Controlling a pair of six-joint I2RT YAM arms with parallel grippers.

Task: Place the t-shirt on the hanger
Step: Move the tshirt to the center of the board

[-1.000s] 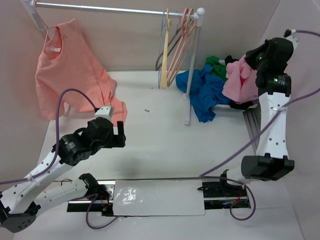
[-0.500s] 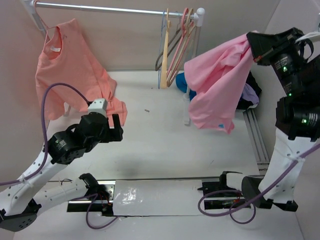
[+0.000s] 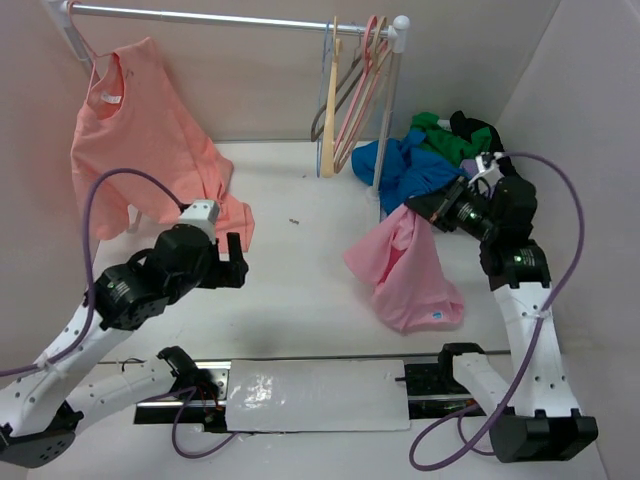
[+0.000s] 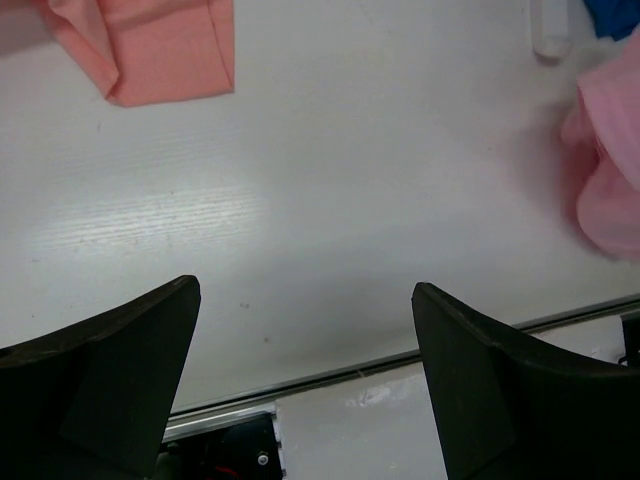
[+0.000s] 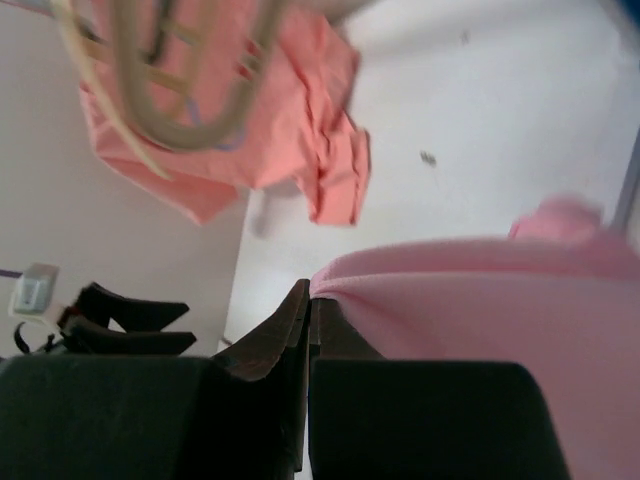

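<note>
The pink t-shirt hangs from my right gripper, and its lower part with the small teal mark lies bunched on the table at right of centre. In the right wrist view the jaws are shut on a fold of the pink t-shirt. My left gripper is open and empty above the table at the left. Its wrist view shows the pink t-shirt's edge far right. A thin bluish wire hanger seems to hang on the rail beside the cream hanger; it is hard to make out.
A salmon-orange shirt hangs at the left end of the rail. Cream and pink hangers hang at its right end by the rack post. Blue and green garments are piled at the back right.
My right arm lifted the pink t-shirt out of the back-right pile, swung it high, then brought it down onto the table. My left gripper shifted slightly.
</note>
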